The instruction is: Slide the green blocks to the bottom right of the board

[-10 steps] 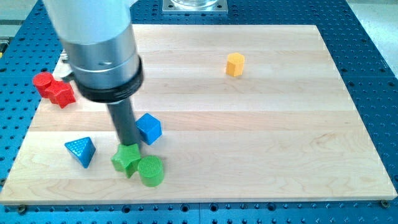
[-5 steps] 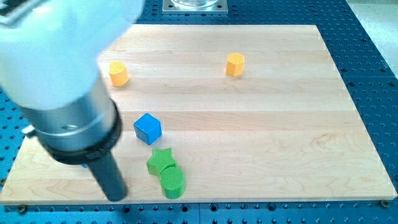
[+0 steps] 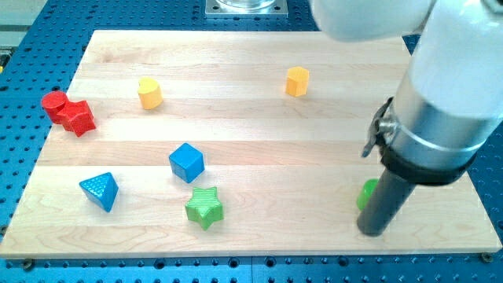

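A green star block (image 3: 205,207) lies near the board's bottom edge, left of centre. A green round block (image 3: 365,193) sits at the bottom right, mostly hidden behind my rod, with only its left edge showing. My tip (image 3: 372,231) rests on the board right beside that green round block, on its lower right side. The arm's wide body covers the view's upper right.
A blue cube (image 3: 187,162) stands just above the green star. A blue triangular block (image 3: 100,191) lies at the left. Two red blocks (image 3: 68,112) sit at the far left edge. Yellow blocks lie at the upper left (image 3: 149,93) and upper middle (image 3: 297,81).
My rod has swept from the bottom left across to the bottom right. The green round block has moved with it, away from the green star, which stays near where it was.
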`<state>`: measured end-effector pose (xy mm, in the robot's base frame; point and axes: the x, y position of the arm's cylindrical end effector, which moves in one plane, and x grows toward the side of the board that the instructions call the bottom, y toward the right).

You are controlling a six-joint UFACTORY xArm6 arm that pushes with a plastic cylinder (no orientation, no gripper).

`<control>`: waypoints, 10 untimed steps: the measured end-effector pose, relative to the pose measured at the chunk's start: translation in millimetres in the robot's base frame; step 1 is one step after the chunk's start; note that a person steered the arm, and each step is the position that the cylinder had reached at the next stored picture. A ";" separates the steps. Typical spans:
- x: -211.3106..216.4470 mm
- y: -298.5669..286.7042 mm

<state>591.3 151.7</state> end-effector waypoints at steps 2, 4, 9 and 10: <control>-34.6 1.0; -84.4 26.1; -64.0 -202.7; -61.2 -268.7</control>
<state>530.1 -117.0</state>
